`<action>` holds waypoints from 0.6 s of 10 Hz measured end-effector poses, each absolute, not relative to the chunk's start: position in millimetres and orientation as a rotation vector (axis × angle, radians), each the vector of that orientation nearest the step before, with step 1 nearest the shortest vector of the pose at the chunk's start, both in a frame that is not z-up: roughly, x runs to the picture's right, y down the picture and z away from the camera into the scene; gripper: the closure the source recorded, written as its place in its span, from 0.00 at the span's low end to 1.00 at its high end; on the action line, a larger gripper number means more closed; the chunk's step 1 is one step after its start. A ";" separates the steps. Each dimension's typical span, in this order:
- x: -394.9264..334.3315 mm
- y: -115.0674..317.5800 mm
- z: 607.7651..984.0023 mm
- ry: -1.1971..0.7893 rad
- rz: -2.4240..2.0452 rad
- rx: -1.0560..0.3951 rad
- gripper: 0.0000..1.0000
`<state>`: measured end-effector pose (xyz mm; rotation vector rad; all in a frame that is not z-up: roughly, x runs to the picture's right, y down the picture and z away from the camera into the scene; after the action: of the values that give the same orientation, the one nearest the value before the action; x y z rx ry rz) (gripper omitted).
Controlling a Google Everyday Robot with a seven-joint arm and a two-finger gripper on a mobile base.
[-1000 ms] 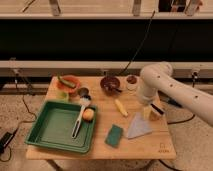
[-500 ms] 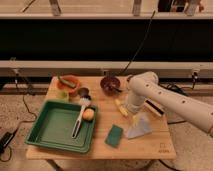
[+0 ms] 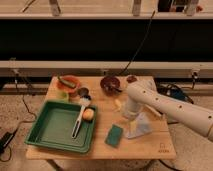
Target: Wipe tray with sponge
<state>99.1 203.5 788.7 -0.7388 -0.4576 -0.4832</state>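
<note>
The green tray (image 3: 50, 129) sits on the left half of the wooden table. In it lie a white-handled brush (image 3: 79, 120) and a small orange ball (image 3: 88, 114) by its right rim. The teal sponge (image 3: 114, 135) lies flat on the table just right of the tray, with nothing touching it. My white arm reaches in from the right and bends downward. The gripper (image 3: 128, 119) hangs at its end, over the table just up and right of the sponge and beside a blue-grey cloth (image 3: 141, 126). It holds nothing and stands open.
An orange bowl (image 3: 68, 83) stands at the back left, with a small green cup (image 3: 62, 95) and a dark round item (image 3: 83, 92) near it. A dark red bowl (image 3: 110, 83) is at the back centre. A pale yellow item (image 3: 118, 104) lies mid-table.
The arm has swung left across the table and lowered, bringing the gripper from over the right edge to a spot beside the cloth and near the sponge.
</note>
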 end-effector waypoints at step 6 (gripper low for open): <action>85.0 238.4 804.5 -0.506 -0.553 -0.789 0.20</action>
<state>85.0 238.4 804.5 -0.7886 -0.5064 -0.5530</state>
